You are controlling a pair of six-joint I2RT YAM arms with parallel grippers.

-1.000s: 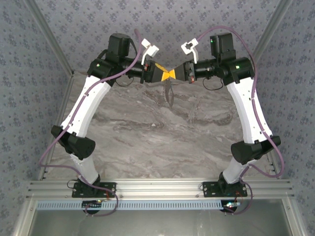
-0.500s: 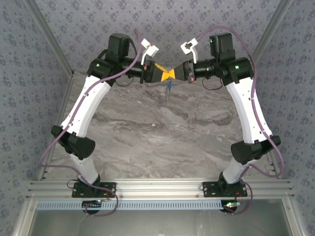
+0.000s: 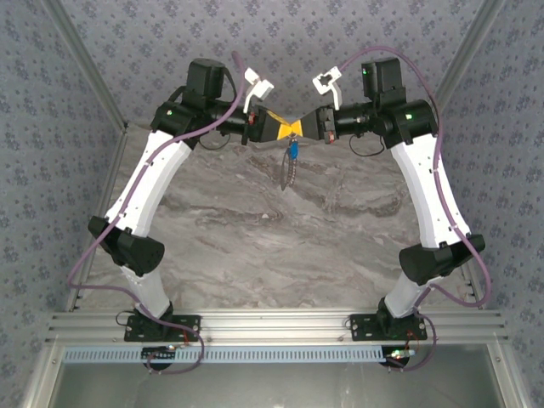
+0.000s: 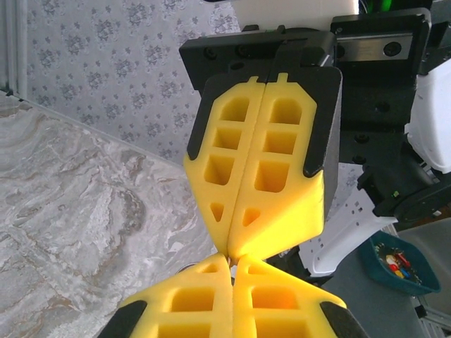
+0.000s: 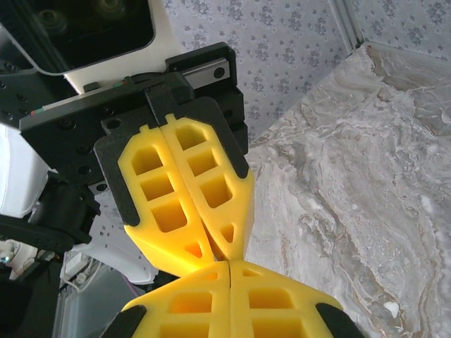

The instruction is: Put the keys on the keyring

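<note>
Above the far middle of the grey-veined marble tabletop (image 3: 255, 229), thin dark chain-like keyring (image 3: 288, 174) dangling free, small blue-headed metal key (image 3: 292, 151) near its top; just above, by the far edge, left yellow-padded black gripper (image 3: 286, 129) and right yellow-padded black gripper (image 3: 298, 129) tip to tip; both pairs of jaws pressed together; cannot tell which pinches the keyring.

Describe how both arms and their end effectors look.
The left arm and right arm are white shells with black joints, each trailed by a purple cable, with a green light on a joint. The left end effector and right end effector have yellow, cell-patterned wedge fingers in black brackets.
</note>
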